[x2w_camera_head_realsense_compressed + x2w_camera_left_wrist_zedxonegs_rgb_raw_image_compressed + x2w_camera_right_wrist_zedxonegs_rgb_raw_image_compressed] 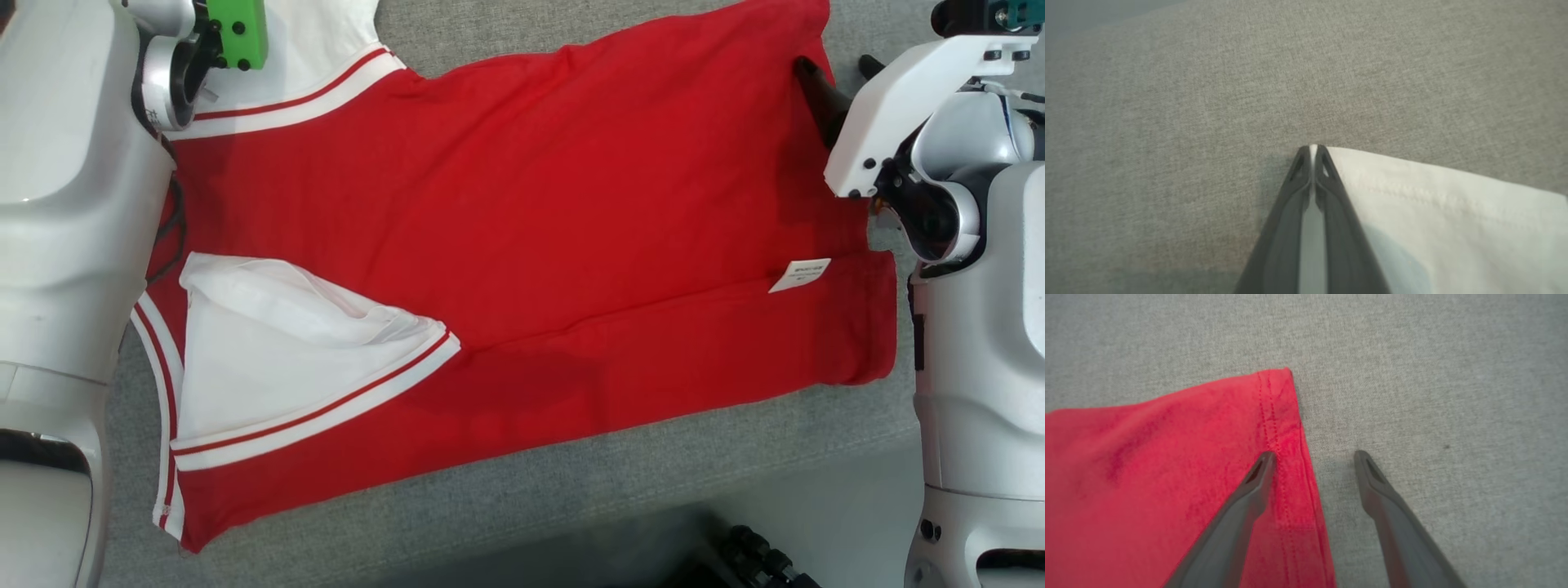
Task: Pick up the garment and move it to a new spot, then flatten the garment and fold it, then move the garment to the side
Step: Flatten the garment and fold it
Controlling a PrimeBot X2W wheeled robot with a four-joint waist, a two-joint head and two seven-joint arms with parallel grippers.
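The garment [531, 229] is a red shirt with white, red-striped sleeves, spread flat on the grey cloth surface [506, 506]. One white sleeve [286, 367] is folded in over the red body. In the left wrist view my left gripper [1312, 148] is shut on the corner of the other white sleeve [1433, 212], with a white sliver showing between its fingers. My right gripper [1314, 454] is open astride the red hem corner [1278, 416]: one finger lies over the red cloth, the other over the grey surface. Its dark fingers also show at the shirt's far right corner [816, 90].
My pale forearms flank the shirt on the left [73, 204] and the right [980, 327]. The grey surface ends at a front edge at the lower right, with a dark object [759, 555] below it. A white label [800, 275] sits near the shirt's right hem.
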